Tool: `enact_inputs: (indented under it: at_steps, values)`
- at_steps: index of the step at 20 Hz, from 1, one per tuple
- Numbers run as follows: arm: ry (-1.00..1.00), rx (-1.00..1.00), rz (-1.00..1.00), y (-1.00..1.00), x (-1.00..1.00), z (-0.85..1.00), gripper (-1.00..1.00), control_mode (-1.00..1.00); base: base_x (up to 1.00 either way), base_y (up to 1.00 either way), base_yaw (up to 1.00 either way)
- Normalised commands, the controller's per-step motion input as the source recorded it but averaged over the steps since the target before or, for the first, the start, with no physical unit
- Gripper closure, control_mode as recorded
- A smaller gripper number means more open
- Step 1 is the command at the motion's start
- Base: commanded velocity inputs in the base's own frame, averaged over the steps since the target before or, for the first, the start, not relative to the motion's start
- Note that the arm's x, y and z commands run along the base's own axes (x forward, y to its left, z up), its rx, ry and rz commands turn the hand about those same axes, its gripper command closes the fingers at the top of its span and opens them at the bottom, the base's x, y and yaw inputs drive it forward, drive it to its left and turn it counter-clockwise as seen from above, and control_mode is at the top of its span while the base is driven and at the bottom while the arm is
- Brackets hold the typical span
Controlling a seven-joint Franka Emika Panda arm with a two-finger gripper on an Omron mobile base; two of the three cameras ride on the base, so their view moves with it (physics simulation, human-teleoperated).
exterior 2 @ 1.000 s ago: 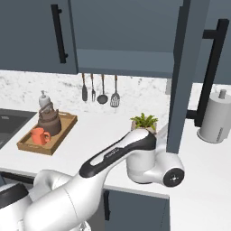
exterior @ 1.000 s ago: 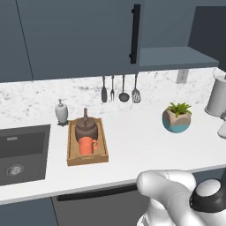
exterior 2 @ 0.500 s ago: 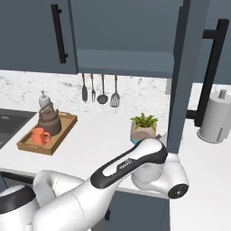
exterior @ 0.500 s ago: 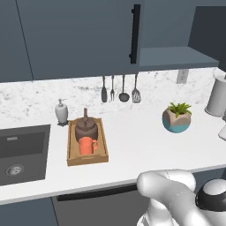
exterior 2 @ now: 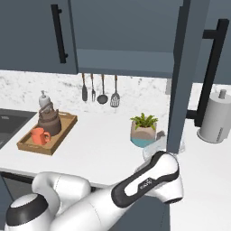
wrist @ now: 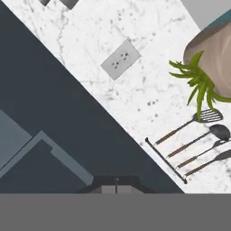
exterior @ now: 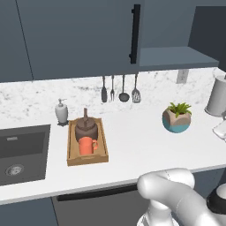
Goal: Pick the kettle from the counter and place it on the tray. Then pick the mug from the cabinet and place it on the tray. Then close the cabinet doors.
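Note:
The dark-brown kettle [exterior: 85,128] and the orange mug [exterior: 87,145] both stand in the wooden tray [exterior: 70,152] on the white counter [exterior: 137,145], kettle behind, mug in front. The cabinet's left door [exterior: 88,35] is closed flat. Its right door [exterior 2: 184,76] stands open, edge-on to the right base view, and the bare inner shelf [exterior: 176,57] shows beside it. My hand sits low at the counter's front edge, right by that open door's lower end. In the hand view my gripper [wrist: 115,187] is shut on nothing and faces the dark cabinet and the backsplash.
A sink [exterior: 17,152] lies at the left with a soap dispenser [exterior: 62,111] behind it. Utensils [exterior: 119,90] hang on the backsplash. A potted plant [exterior 2: 144,131] and a paper towel roll [exterior 2: 216,119] stand to the right, near the open door.
The arm has swung a little further right and lower, back toward the counter's front edge, bringing the hand closer to the open right door. Tray, kettle and mug have stayed put.

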Motion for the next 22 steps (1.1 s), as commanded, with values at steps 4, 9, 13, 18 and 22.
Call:
enact_inputs:
  at_steps: [4, 9, 13, 18, 22]
  values:
    - [-0.15, 0.01, -0.08, -0.23, 0.21, 0.14, 1.00, -1.00, 0.00, 0.00, 0.00]
    - [-0.11, 0.01, -0.14, -0.33, 0.28, 0.17, 1.00, -1.00, 0.00, 0.00, 0.00]
    - [-0.11, 0.00, -0.20, -0.32, 0.18, 0.08, 1.00, -1.00, 0.00, 0.00, 0.00]
    - [-0.13, 0.00, -0.19, -0.36, 0.01, 0.05, 1.00, -1.00, 0.00, 0.00, 0.00]
    - [-0.23, 0.00, -0.15, -0.33, 0.00, 0.11, 1.00, -1.00, 0.00, 0.00, 0.00]
